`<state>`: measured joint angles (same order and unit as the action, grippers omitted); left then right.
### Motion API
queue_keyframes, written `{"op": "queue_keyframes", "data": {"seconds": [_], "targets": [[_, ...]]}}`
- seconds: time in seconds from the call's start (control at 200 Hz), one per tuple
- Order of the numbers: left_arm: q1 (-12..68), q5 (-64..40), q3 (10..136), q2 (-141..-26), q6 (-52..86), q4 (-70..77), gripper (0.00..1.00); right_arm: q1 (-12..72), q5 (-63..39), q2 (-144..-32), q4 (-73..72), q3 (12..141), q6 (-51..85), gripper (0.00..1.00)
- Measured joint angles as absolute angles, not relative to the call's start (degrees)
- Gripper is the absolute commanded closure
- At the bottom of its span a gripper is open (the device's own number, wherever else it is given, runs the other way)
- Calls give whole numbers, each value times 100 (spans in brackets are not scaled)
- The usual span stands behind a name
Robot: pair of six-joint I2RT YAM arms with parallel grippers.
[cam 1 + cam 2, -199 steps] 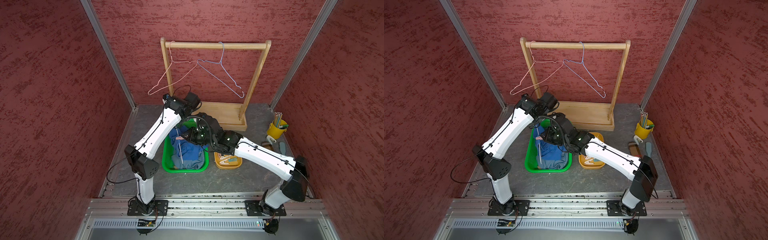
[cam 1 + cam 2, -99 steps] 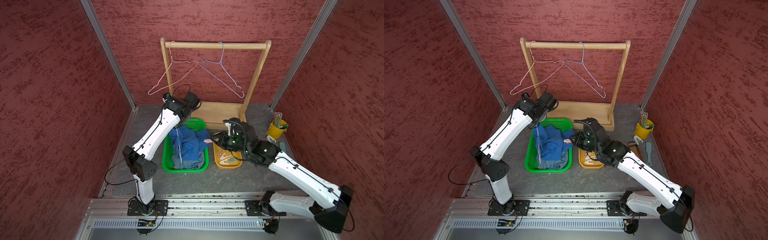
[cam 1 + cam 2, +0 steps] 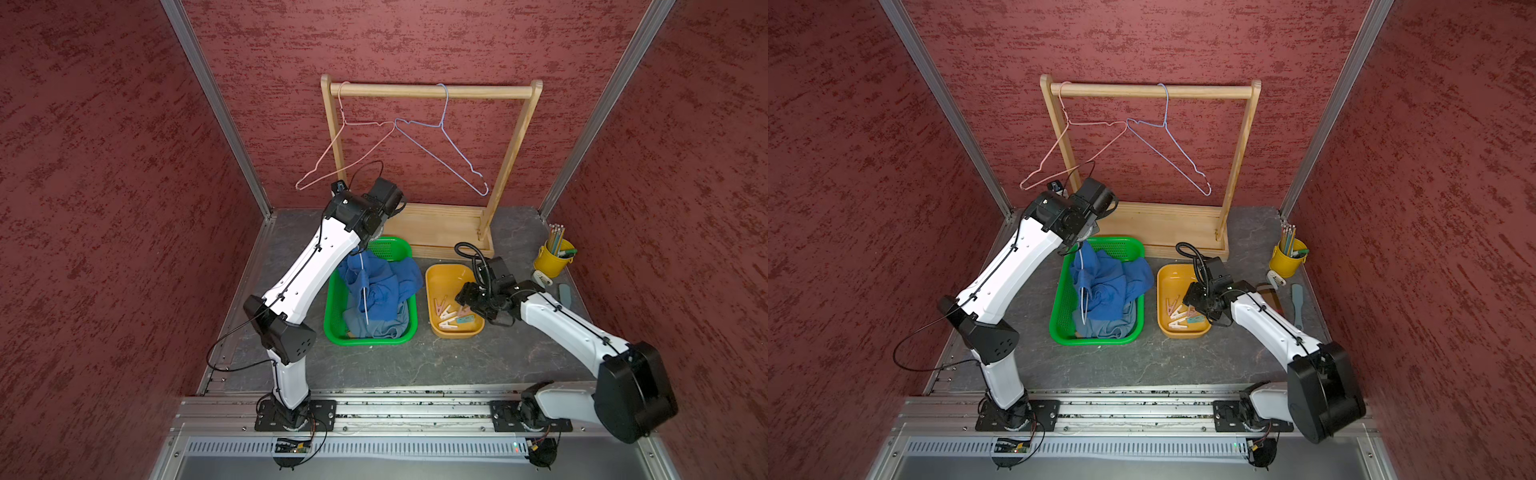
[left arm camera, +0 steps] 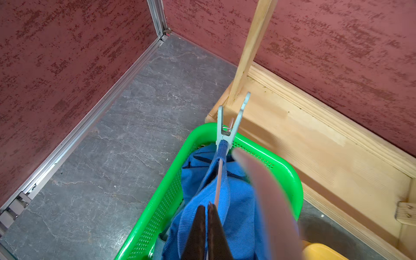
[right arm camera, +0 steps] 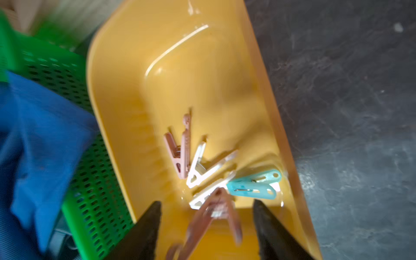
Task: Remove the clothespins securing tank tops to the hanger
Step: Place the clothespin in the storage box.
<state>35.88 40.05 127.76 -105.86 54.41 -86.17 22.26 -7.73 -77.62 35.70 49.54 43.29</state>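
Two bare hangers, a pink wire hanger [image 3: 365,123] and a pale blue wire hanger [image 3: 419,124], hang on the wooden rack [image 3: 432,89] in both top views. You will find the tank tops heaped in the green perforated plastic basket [image 3: 332,307], the royal blue top [image 3: 386,286] lying over the grey-blue top [image 3: 378,328]. Your left arm [image 3: 311,270] reaches over the basket's far end, and a thin pale wire hanger [image 3: 364,291] slants down from its wrist across the fabric. Just beside the basket sits the yellow-orange plastic tray [image 3: 446,276] with several pastel clothespins [image 3: 444,313] in its near end, and your right gripper [image 3: 464,300] hovers over them. In the left wrist view, your left gripper [image 4: 207,206] has its dark fingers pressed together on that hanger's wire, and a pale teal clothespin [image 4: 227,126] pinches the royal blue strap to the wire farther along. In the right wrist view, the right gripper's jaws stand wide apart over the tray, where one pink, two white and one teal peg lie close together. A blurred pink clothespin [image 5: 213,216] sits between the fingers, apparently touching neither.
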Motion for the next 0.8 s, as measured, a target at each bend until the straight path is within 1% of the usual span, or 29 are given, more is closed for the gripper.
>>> {"op": "queue_keyframes", "data": {"seconds": [0.12, 0.286, 0.331, 0.426, 0.486, 0.586, 0.681, 0.801], "targets": [[3664, 3983, 12835, -10586, 5518, -8709, 100, 2228, -513, -7832, 4117, 5461, 4108, 16], [3677, 3929, 12862, -10604, 5712, -8910, 100, 2447, -416, -7234, 4512, 6667, 4023, 17], [3675, 3927, 12916, -10645, 5765, -8958, 100, 2698, -440, -7072, 4510, 6997, 4051, 17], [3677, 3924, 13131, -10818, 5870, -9080, 100, 3542, -454, -6934, 4460, 7627, 4198, 17], [3677, 3913, 13281, -10962, 5937, -9157, 100, 4156, -454, -6997, 4390, 7905, 4320, 17], [3677, 3879, 13397, -11139, 6031, -9238, 100, 4954, -443, -7279, 4248, 8128, 4510, 16], [3675, 3857, 13430, -11209, 6110, -9277, 100, 5437, -434, -7623, 4069, 8158, 4689, 16], [3667, 3828, 13447, -11220, 6171, -9303, 100, 5760, -416, -7990, 3879, 8158, 4856, 16]]}}
